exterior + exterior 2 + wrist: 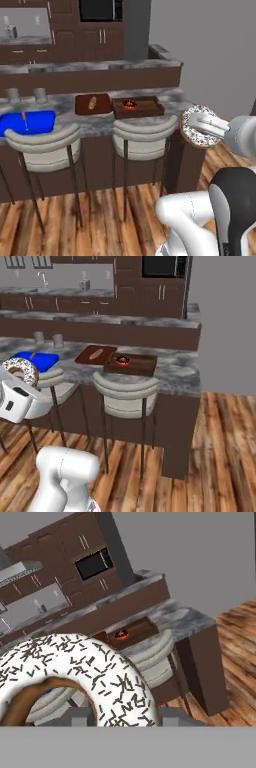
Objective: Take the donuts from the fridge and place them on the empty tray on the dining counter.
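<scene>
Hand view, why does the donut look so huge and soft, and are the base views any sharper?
Hand view: the sprinkled donut sits right at the lens, so it looms large, cut off at the left and bottom edges. Left base view: it looks small in the gripper. Both base views: flat, even light, mildly soft, tray legible.

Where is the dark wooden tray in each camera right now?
Left base view: the tray sits centre, on the dining counter.
Right base view: centre, slightly above middle.
Hand view: centre, above the sprinkled donut.
Shared landmark: the chocolate donut lying in it.
</scene>
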You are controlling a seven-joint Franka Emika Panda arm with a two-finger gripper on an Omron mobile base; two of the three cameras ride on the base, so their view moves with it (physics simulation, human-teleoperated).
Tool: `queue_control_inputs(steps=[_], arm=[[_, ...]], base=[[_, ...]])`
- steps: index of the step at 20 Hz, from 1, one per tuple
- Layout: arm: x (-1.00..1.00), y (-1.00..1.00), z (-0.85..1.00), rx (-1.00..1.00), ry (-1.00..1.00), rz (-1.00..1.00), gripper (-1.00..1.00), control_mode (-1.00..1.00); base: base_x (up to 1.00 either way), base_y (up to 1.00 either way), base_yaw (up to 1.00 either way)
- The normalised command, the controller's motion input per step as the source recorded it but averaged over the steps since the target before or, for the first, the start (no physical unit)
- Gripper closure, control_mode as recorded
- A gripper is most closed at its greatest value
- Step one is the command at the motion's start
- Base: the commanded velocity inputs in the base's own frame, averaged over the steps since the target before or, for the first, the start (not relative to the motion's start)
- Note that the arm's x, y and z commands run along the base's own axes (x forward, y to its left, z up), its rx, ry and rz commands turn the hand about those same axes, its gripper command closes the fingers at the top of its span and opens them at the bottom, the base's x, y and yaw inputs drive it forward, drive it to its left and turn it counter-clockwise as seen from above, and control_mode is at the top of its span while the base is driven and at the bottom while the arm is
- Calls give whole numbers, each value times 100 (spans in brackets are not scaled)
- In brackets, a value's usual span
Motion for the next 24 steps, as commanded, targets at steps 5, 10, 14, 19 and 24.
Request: queue_control_inputs(steps=[5,10,14,19,24], arm=[[0,0,0,0,0,0,100,100],[0,0,0,0,0,0,100,100],[0,0,0,0,0,0,100,100],[0,0,0,0,0,0,100,100],[0,0,0,0,0,0,100,100]], base=[[100,-91,-7],[100,-100,1],[100,-9,0],[85,60,25],[62,25,75]])
